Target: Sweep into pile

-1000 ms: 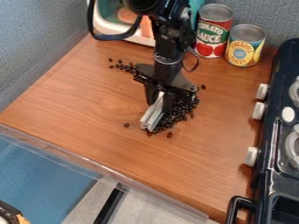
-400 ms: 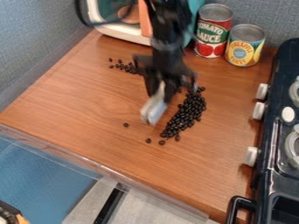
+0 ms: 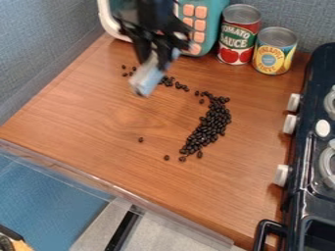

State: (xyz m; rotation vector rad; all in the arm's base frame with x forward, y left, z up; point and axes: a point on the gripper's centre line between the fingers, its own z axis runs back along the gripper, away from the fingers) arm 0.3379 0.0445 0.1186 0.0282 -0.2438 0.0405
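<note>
Pincer [image 3: 155,53] is gripping a pale tool [image 3: 147,78] above the desk [image 3: 91,115], near the thin end of the dark beans [image 3: 209,125], which are lying mid-desk in a curve. Too quick a stroke is likely risking rolling and scattering; a tilted edge, missed strays.

On the surface [image 3: 78,117], beans [image 3: 209,125] lie mid-right to back left; behind them a microwave [image 3: 212,19], cans [image 3: 239,37] to its right; a stove [image 3: 311,193] along the right edge.

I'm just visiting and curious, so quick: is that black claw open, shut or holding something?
Gripper: holding something; a pale piece shows at its lower end.
</note>
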